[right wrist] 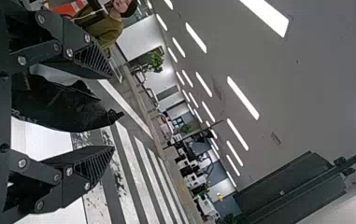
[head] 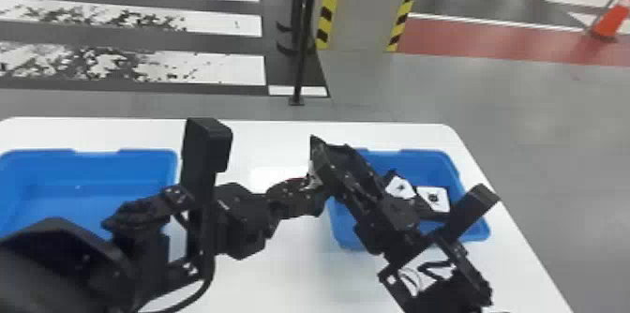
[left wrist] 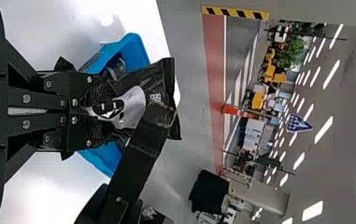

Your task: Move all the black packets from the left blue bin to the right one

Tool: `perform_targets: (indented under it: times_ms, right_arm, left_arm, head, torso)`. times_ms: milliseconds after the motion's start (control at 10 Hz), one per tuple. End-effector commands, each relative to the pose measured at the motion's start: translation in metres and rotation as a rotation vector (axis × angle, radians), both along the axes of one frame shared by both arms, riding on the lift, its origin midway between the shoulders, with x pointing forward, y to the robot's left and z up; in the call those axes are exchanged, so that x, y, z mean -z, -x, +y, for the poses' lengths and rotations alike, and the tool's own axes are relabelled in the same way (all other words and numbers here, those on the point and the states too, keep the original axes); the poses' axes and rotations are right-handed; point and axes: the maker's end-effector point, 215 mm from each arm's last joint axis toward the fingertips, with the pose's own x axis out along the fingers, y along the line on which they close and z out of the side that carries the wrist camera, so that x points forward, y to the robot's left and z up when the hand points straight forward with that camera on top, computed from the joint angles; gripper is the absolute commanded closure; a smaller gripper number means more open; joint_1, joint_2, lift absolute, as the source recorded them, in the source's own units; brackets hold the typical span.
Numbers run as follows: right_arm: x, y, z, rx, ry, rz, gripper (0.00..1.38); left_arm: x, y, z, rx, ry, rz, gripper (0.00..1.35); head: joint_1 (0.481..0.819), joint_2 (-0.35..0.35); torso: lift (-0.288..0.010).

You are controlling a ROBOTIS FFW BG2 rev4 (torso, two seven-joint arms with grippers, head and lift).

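Pinching the packet [left wrist: 157, 86] in my left gripper [left wrist: 102, 112], fingers closed on it, sealed end standing out beyond the tips. In the right wrist view I'm seeing my right gripper [right wrist: 113, 112] with its fingers spread, the packet lying between them, nearer one than the other. Whether either right finger is touching, I can't tell.

From the head view I'm having both arms meet by the right bin [head: 424, 162], at its side toward the left bin [head: 122, 171]. Other packets [head: 433, 198] are lying inside the right bin, white print showing. My left arm is covering part of the left bin, so I'm making no count there.

Judging this a hand-over. For doing it well, I'm wanting the right gripper centred on the packet before closing, so one finger isn't pushing it askew. I'm favouring a broad, gentle bite; the film is looking soft and likely to fold or slip. I'm planning to let the left go only once the right is surely gripping, then draw the left straight back, minding its fingers against the right's. Then lowering inside the rim before releasing.
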Motion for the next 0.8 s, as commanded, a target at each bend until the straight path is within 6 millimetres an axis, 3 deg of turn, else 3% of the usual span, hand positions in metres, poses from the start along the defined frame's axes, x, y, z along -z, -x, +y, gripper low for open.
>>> perform_targets:
  times_ms: [0, 100, 300, 400, 500, 600, 700]
  right_arm:
    - [0.000, -0.004, -0.001, 0.002, 0.004, -0.002, 1.02]
    - [0.000, -0.004, -0.002, 0.011, 0.006, -0.005, 1.29]
    - [-0.002, -0.003, -0.002, 0.010, -0.007, -0.006, 1.28]
    - [-0.004, -0.003, -0.002, 0.009, -0.011, -0.008, 1.28]
    - [-0.006, -0.006, -0.006, 0.016, -0.022, -0.009, 1.28]
    - [-0.005, -0.013, -0.017, 0.036, -0.014, -0.011, 1.28]
    - [-0.003, -0.023, -0.031, 0.061, -0.001, -0.013, 1.28]
  left_arm:
    - [-0.001, 0.002, -0.003, 0.008, 0.005, 0.000, 1.20]
    - [-0.002, 0.001, -0.002, 0.007, 0.005, -0.002, 1.20]
    - [-0.008, 0.000, -0.003, 0.005, 0.024, -0.013, 1.18]
    - [-0.006, 0.001, -0.003, 0.000, 0.042, 0.000, 0.97]
    - [0.005, 0.000, 0.006, -0.025, 0.043, 0.025, 0.41]
    - [0.017, 0.000, 0.024, -0.070, 0.052, 0.035, 0.07]
    - [0.020, 0.001, 0.045, -0.118, 0.079, 0.035, 0.10]
  head:
    - [0.695, -0.216]
    - [0.695, -0.218]
    - [0.695, -0.222]
    - [0.695, -0.222]
    - [0.695, -0.222]
    - [0.695, -0.219]
    - [0.695, -0.212]
  torso:
    - [-0.140]
    - [-0.140]
    - [-0.140]
    - [-0.140]
    - [-0.140]
    - [-0.140]
    - [-0.140]
